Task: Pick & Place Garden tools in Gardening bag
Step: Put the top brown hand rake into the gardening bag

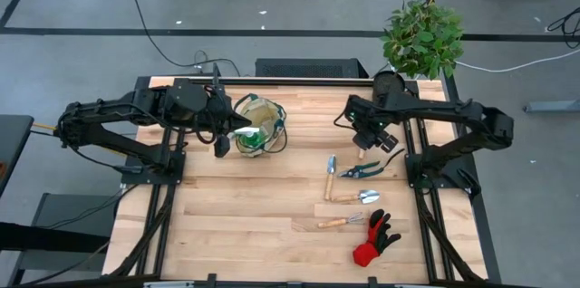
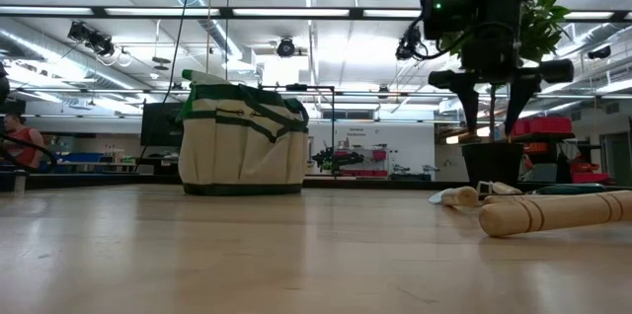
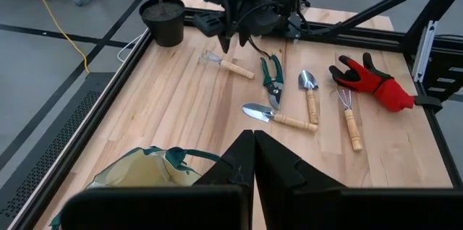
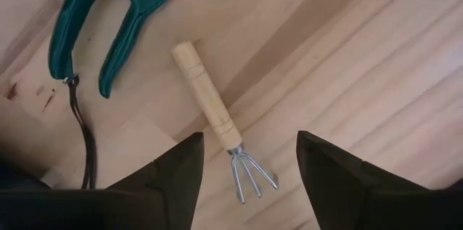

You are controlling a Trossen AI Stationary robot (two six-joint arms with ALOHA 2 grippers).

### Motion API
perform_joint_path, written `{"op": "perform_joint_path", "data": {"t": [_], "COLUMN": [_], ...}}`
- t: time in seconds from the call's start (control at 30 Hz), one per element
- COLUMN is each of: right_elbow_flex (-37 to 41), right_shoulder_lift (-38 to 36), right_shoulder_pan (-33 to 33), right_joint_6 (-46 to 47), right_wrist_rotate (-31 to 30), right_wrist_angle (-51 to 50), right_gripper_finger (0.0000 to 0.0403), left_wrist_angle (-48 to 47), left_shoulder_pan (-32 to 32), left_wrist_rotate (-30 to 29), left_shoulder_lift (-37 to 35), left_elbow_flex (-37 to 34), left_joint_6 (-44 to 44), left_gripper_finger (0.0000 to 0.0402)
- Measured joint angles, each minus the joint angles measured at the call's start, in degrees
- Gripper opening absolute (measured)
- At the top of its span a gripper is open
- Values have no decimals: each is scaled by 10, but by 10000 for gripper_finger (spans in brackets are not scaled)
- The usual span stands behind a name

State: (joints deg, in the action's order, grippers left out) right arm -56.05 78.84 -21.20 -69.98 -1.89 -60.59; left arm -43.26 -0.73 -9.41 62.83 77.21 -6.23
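The right gripper (image 1: 364, 146) is held low over the table (image 1: 245, 216) with its fingers (image 4: 170, 179) spread wide, and a small rake (image 4: 217, 132) is seen between them, untouched. The left gripper (image 1: 222, 147) is pressed together, empty, just beside the bag (image 1: 260, 125), which stands at the table's far middle.

Loose on the table are counted: 1 pair of shears (image 1: 367, 169), 4 wooden-handled tools, including 2 trowels (image 1: 331, 176) (image 1: 358, 197) and a second rake (image 1: 340, 222), and 1 red glove (image 1: 373, 241). 1 potted plant (image 1: 422, 36) stands at the far right corner.
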Motion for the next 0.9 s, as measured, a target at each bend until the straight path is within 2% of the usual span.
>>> {"op": "perform_joint_path", "data": {"t": [0.2, 0.33, 0.7, 0.9], "right_elbow_flex": [3, 40, 131, 154], "right_shoulder_lift": [15, 14, 13, 13], "right_shoulder_pan": [-18, -21, -18, -20], "right_joint_6": [-12, -19, -71, -73], "right_wrist_rotate": [15, 14, -37, -33], "right_wrist_angle": [8, 34, 125, 168], "right_gripper_finger": [224, 224, 223, 223], "left_wrist_angle": [-1, -1, -3, -3], "left_shoulder_pan": [0, 0, -1, -1], "left_wrist_rotate": [0, 0, -11, -15], "left_shoulder_lift": [0, 0, 0, 0], "left_elbow_flex": [0, 0, 0, 0], "left_joint_6": [0, 0, -1, -2], "left_gripper_finger": [16, 16, 16, 16]}}
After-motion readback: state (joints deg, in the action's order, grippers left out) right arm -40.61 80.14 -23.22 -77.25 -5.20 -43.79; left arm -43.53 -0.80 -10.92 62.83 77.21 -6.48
